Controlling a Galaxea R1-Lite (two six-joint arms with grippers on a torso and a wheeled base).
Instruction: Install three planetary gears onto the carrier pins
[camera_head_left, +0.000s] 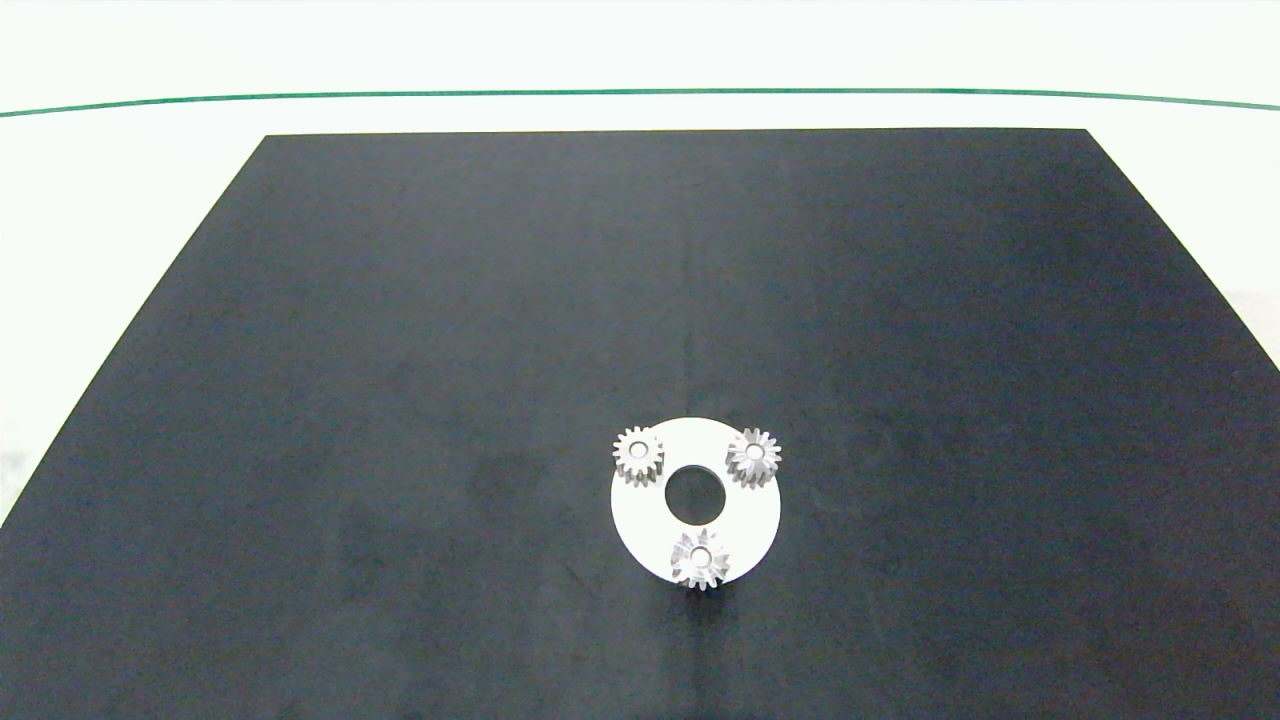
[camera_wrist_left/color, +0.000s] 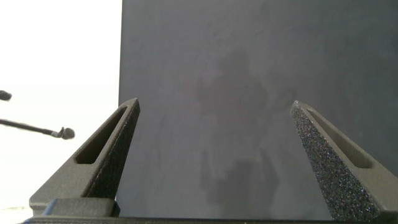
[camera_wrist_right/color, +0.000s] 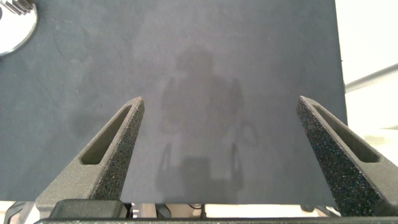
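The planetary gears sit on the white disc (camera_head_left: 640, 515), which lies flat on the black mat (camera_head_left: 400, 400) a little right of the mat's middle and toward its near edge. One gear (camera_head_left: 638, 454) is at the disc's far left rim, one (camera_head_left: 753, 456) at its far right rim, and the third (camera_head_left: 700, 559) at the near rim; each overhangs the disc's edge slightly. In each bore a pale spot shows (the tops of the carrier pins, as far as the head view lets one tell). The gears are evenly spaced around the disc's large centre hole (camera_head_left: 697, 494) and do not touch one another.

Neither arm appears in the head view. The left gripper (camera_wrist_left/color: 214, 112) hangs over bare mat by the mat's edge, its two fingers spread wide with nothing between them. The right gripper (camera_wrist_right/color: 221, 109) is likewise over bare mat, fingers spread wide and empty; a sliver of the disc's rim (camera_wrist_right/color: 15, 31) shows at one corner of its wrist view, well apart from the fingertips.
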